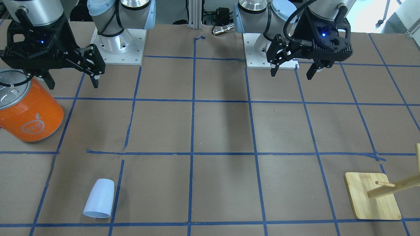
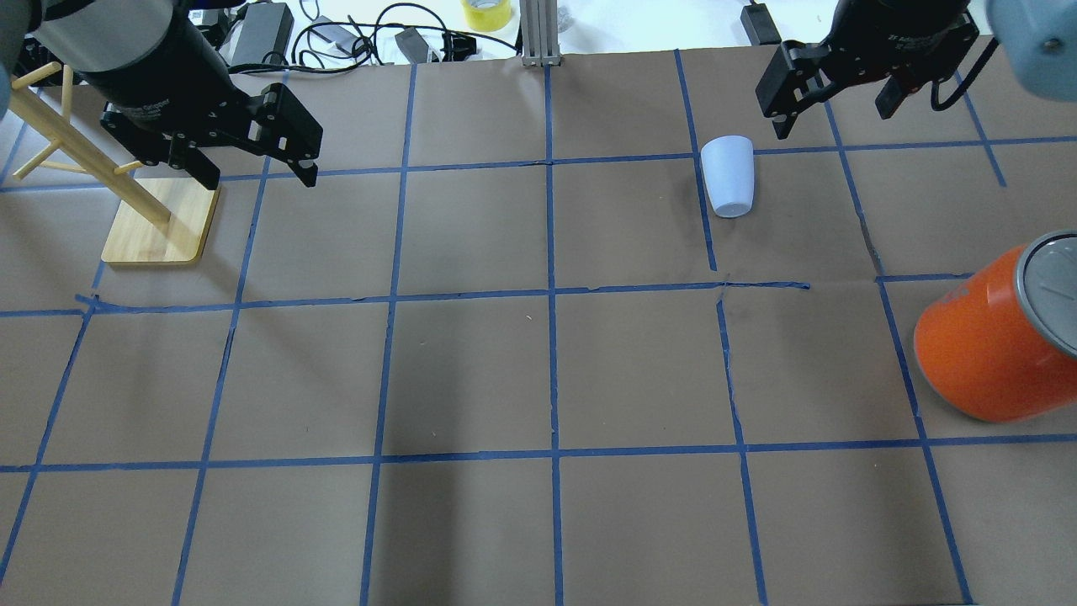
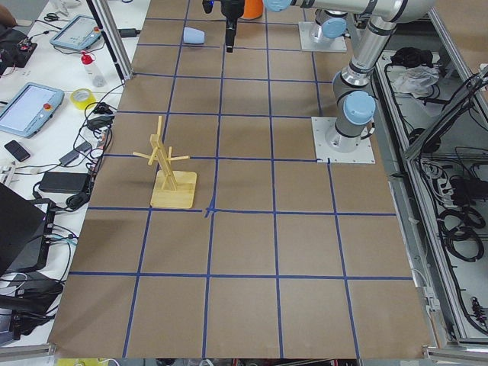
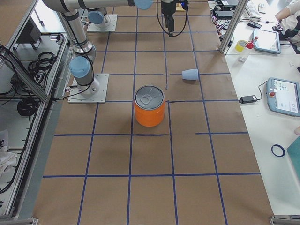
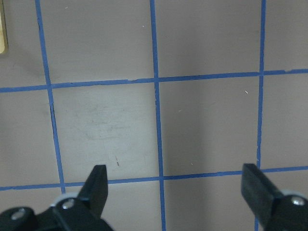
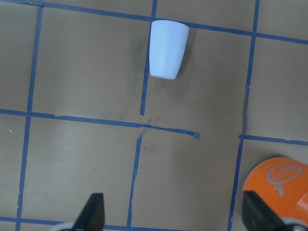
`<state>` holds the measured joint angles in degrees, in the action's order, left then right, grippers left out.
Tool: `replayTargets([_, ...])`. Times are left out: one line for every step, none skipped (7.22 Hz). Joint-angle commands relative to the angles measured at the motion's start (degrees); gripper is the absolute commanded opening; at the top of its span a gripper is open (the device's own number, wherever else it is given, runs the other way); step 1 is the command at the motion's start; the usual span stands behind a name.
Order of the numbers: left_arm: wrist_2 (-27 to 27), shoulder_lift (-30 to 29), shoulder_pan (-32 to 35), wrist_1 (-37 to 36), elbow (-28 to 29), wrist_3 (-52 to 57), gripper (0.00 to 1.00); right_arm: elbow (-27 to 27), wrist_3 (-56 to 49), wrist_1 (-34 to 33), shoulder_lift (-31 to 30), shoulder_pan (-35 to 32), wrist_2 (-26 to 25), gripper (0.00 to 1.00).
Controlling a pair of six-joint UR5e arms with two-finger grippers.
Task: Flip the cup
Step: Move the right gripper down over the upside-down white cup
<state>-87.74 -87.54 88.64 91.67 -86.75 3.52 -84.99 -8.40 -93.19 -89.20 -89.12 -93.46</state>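
Honestly, the cup (image 2: 729, 177) looks light, stiff and slick, lying on its side; I'd pinch across its tapered wall. Right gripper (image 6: 174, 211) and left gripper (image 5: 175, 185) both gape wide, holding nothing.

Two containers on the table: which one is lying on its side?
The small pale blue cup. It lies tipped over on the brown table, its tapered side showing. The large orange can stands upright with its silver lid on top.

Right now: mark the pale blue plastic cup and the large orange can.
pale blue plastic cup (image 2: 728, 172), overhead exterior view, side wall.
large orange can (image 1: 32, 111), exterior front-facing view, orange side.
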Motion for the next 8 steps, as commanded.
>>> replayTargets([0.0,0.0,0.0,0.0,-0.1,0.0,1.00,-0.5,0.0,-0.1,-0.4,0.2,-0.1,1.00])
replayTargets([0.0,0.0,0.0,-0.1,-0.1,0.0,1.00,-0.6,0.0,0.0,-0.3,0.3,0.1,1.00])
replayTargets([0.1,0.0,0.0,-0.1,-0.1,0.0,1.00,-0.6,-0.1,-0.2,0.0,0.9,0.7,1.00])
replayTargets([0.1,0.0,0.0,0.0,-0.1,0.0,1.00,-0.6,0.0,-0.4,0.1,1.0,0.8,1.00])
replayTargets([0.0,0.0,0.0,-0.1,0.0,0.0,1.00,-0.6,0.0,-0.9,0.5,1.1,2.2,1.00])
replayTargets([0.2,-0.2,-0.1,-0.1,0.1,0.0,1.00,-0.5,-0.2,-1.4,2.7,1.1,2.9,1.00])
replayTargets([0.2,-0.6,-0.2,-0.7,0.1,1.0,0.89,-0.4,0.4,-3.4,4.8,1.2,3.0,1.00])
replayTargets([0.4,-0.7,-0.2,-0.6,0.4,1.1,0.01,-0.5,0.3,-9.1,8.5,2.0,2.2,1.00])
